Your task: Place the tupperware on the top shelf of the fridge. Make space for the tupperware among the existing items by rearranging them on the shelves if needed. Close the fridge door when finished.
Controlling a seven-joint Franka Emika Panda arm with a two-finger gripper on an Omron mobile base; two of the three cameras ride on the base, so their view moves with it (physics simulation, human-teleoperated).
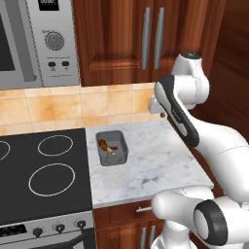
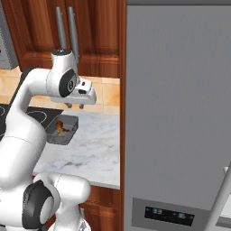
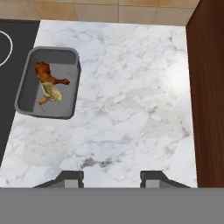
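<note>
The tupperware [image 1: 112, 147] [image 2: 63, 129] [image 3: 48, 83], a grey lidless tub with brown and tan food pieces in it, sits on the marble counter [image 1: 151, 165] close to the stove. My gripper [image 2: 74, 106] [image 3: 111, 179] hangs above the counter, to the right of the tub and apart from it. It is open with nothing between its fingertips [image 3: 70, 178]. The fridge [image 2: 180, 113] stands at the right, open past its grey front, a dark display panel [image 2: 169, 215] low on it and a bar handle [image 2: 221, 198] at the corner. Its shelves and the items inside are mostly hidden.
A black cooktop [image 1: 44, 170] borders the counter on the left, with a microwave [image 1: 29, 39] above it. Wooden wall cabinets [image 1: 146, 39] hang over the tiled backsplash. A dark wood side panel [image 3: 208, 87] closes the counter's right end beside the fridge.
</note>
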